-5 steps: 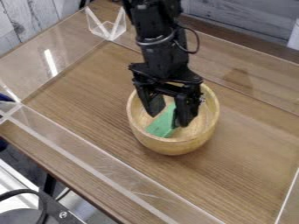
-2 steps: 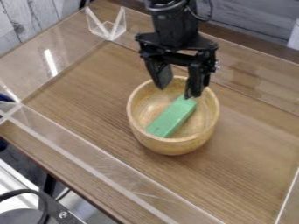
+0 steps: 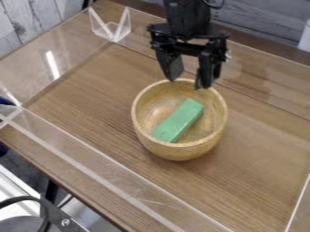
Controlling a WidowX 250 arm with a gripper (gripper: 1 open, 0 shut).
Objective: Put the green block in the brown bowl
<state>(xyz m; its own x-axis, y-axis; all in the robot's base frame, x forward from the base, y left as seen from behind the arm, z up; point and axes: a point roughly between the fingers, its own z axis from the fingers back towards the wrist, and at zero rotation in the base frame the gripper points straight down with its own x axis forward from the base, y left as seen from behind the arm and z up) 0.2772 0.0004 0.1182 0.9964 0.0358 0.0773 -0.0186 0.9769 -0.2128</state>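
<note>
1. Nearest the camera, the clear plastic wall [image 3: 72,168] edging the desk [image 3: 85,100] runs across the front; nothing of the task lies on this near stretch of wood.

2. Further in, the brown bowl [image 3: 148,136] sits upright on the desk, roughly in the middle of the walled area. The green block [image 3: 179,120] lies inside its hollow, slanting from the near-left part of the floor up toward the far-right wall, fully within the rim.

3. Judged from how things lie, the task looks done: the block is in the bowl and nothing grips it. What is left, if anything, is only for the arm to clear away.

4. Beyond the bowl's far rim, the claw [image 3: 190,80] hangs pointing almost straight down, its two dark fingers spread wide with bare gap between them; it grips nothing.

5. The block lies below and on the near side of the claw, apart from it. The fingertips stand above the far rim of the bowl, touching neither rim nor block.

6. Farthest back, a small clear plastic piece [image 3: 111,25] stands by the rear wall, well apart from the bowl.
</note>
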